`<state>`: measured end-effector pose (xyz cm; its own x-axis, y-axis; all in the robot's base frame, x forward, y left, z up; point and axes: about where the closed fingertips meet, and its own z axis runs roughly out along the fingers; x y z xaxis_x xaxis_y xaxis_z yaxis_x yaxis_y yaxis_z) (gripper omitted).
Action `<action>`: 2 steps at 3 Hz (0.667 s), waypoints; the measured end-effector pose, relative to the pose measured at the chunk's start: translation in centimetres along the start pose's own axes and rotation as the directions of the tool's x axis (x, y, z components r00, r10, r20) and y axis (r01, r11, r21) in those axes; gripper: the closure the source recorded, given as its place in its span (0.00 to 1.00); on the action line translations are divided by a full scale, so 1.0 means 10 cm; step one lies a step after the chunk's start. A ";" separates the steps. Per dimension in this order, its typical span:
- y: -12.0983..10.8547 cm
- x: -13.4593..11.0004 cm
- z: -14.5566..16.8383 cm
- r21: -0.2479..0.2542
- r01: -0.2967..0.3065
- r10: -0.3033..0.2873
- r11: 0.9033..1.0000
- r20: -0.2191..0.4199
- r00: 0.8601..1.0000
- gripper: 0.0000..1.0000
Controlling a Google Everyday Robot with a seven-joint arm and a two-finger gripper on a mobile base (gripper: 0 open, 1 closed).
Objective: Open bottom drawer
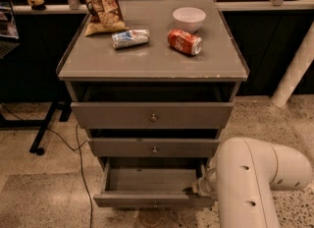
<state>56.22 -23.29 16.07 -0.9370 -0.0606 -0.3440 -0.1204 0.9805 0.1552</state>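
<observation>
At the foot of the grey wooden three-drawer cabinet (152, 62), the slim grey bottom drawer (147, 179) stands pulled out. The gripper (195, 188) sits at its right front corner, and I cannot tell its hold. Pulling off-centre could skew and jam the drawer.
</observation>
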 end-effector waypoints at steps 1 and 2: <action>0.00 0.00 -0.01 0.000 0.000 0.000 1.000 0.000 1.000 1.00; -0.07 0.19 -0.06 -0.007 -0.018 0.018 1.000 -0.017 1.000 1.00</action>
<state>54.37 -24.25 15.85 -0.9443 -0.0465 -0.3258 -0.1062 0.9800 0.1680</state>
